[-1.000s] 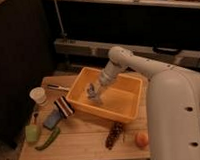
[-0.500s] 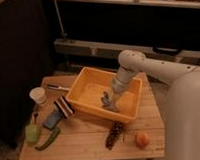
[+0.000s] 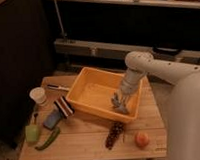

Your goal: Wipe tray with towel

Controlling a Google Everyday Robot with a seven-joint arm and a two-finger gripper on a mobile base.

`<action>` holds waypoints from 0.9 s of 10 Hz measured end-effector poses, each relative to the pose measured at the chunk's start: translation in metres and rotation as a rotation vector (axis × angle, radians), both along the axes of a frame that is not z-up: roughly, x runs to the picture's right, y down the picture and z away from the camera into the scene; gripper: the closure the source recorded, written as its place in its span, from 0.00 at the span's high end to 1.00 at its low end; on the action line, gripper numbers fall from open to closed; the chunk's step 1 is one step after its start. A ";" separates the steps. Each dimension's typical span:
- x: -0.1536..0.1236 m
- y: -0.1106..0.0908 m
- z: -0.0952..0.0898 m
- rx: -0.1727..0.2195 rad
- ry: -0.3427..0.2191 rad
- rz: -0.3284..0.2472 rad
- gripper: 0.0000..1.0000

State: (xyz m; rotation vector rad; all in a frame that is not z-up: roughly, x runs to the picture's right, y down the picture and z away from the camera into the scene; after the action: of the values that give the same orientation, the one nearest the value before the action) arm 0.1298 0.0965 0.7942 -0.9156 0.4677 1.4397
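A yellow tray (image 3: 88, 79) sits on the wooden table (image 3: 91, 140). My gripper (image 3: 119, 99) reaches down into the tray from the right, at its right inner side. A grey towel (image 3: 117, 104) is held in the shut gripper, hanging down towards the tray's floor near the right wall. My white arm (image 3: 143, 65) comes in from the right edge of the view.
Left of the tray are a white cup (image 3: 38, 95), a striped dark object (image 3: 63, 106), a blue-grey object (image 3: 52, 119), a green pepper (image 3: 32, 132) and a green chilli (image 3: 47, 139). In front are a dark cluster (image 3: 114, 135) and an orange fruit (image 3: 141, 139). A dark shelf stands behind.
My gripper and the towel have moved rightwards over the tray floor, from its left-middle to its right side. The arm swung right with them.
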 end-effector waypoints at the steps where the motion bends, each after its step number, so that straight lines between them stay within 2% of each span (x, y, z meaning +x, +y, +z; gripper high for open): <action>1: 0.012 -0.015 0.010 0.008 0.045 0.004 0.00; 3: 0.028 -0.035 0.022 0.020 0.100 0.017 0.00; 5: 0.053 -0.065 0.032 0.038 0.165 0.038 0.00; 6: 0.057 -0.077 0.035 0.047 0.176 0.045 0.00; 7: 0.055 -0.088 0.037 0.063 0.166 0.049 0.00; 9: 0.035 -0.103 0.040 0.094 0.052 0.077 0.00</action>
State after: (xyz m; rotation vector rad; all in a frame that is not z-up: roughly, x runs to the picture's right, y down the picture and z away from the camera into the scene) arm 0.1650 -0.0068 0.8338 -0.8302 0.4038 1.5457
